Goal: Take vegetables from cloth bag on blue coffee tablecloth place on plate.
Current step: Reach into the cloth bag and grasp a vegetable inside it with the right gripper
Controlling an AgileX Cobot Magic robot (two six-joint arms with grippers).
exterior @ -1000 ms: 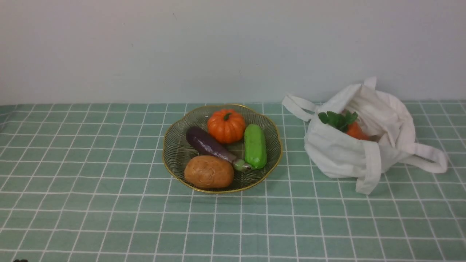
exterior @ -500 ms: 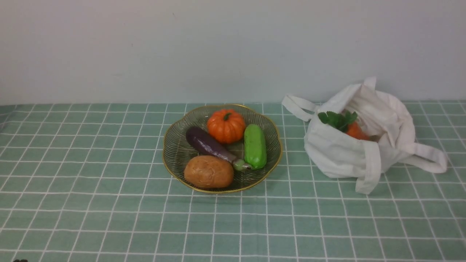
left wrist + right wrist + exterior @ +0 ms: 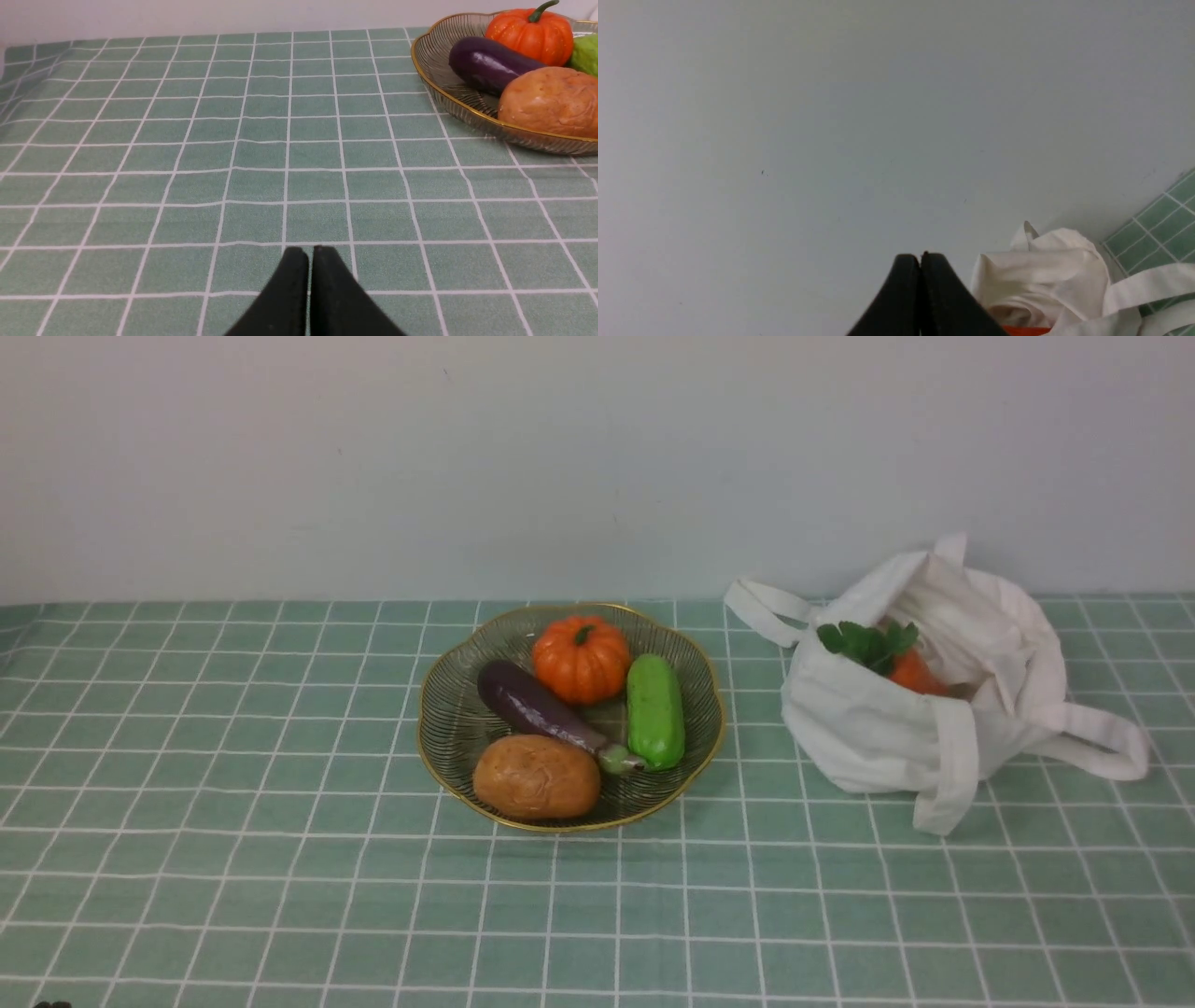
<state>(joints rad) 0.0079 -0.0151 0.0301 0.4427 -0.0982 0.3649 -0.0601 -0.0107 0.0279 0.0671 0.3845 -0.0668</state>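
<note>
At the right wrist, my right gripper (image 3: 920,261) is pressed together, empty, facing the bag (image 3: 1045,275). The carrot (image 3: 913,674) lies inside, leaves toward the plate (image 3: 456,728), tip hidden. Over the tablecloth (image 3: 187,140) my left gripper (image 3: 308,259), also together, is farther off, I judge.

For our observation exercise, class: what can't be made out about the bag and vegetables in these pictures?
Carrot: front view, tip hidden behind the cloth bag; right wrist view, cut off by the edge.
Anything else in the bag: hidden by fabric, all views.
Cucumber: left wrist view, cut off by the edge.
</note>
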